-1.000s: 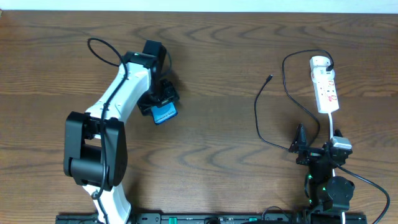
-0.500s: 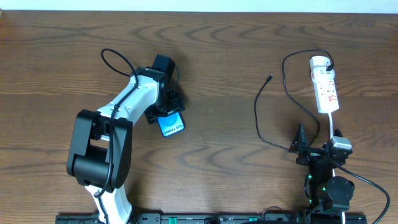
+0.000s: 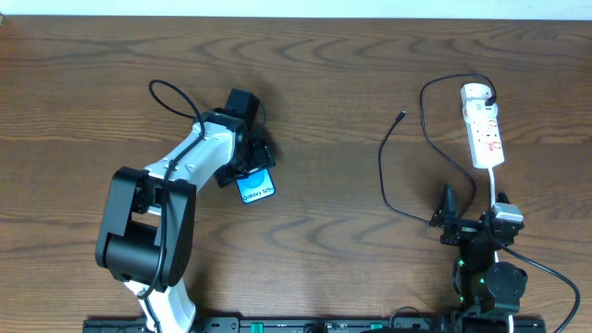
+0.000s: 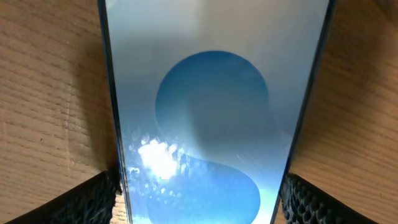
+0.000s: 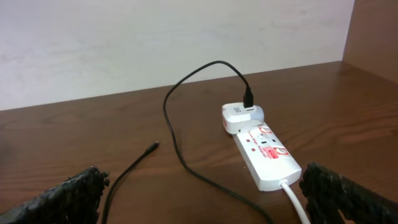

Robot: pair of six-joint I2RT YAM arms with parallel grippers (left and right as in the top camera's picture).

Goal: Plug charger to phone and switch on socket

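The phone (image 3: 256, 188) lies screen-up on the worktop (image 3: 351, 74), left of centre, with the left end effector (image 3: 245, 169) straddling it. In the left wrist view the two pads (image 4: 87, 199) sit right at the phone's long edges, but I cannot tell whether they are pinching it or only standing beside it.

The right end effector (image 3: 472, 220) is spread wide and holds nothing. It is raised well above the worktop on the right side, near the cord of the power strip (image 3: 485, 134). The charger cable (image 3: 381, 176) runs from the white adapter at the far end of the power strip, loops down toward the right arm and then curves back up. Its plug tip (image 3: 400, 117) lies free on the wood, well apart from the phone.

The main risk, as I judge it, is the gap between the phone and the plug tip: one of them has to travel. If the phone is lifted on a loose hold, its smooth glass edges could slip between the pads and it could drop or twist. The plug tip is small and the cable is thin and springy, so a grab slightly off-centre may flick it aside or turn it the wrong way for the port. Pulling the cable hard could also drag the power strip or tug the adapter loose.
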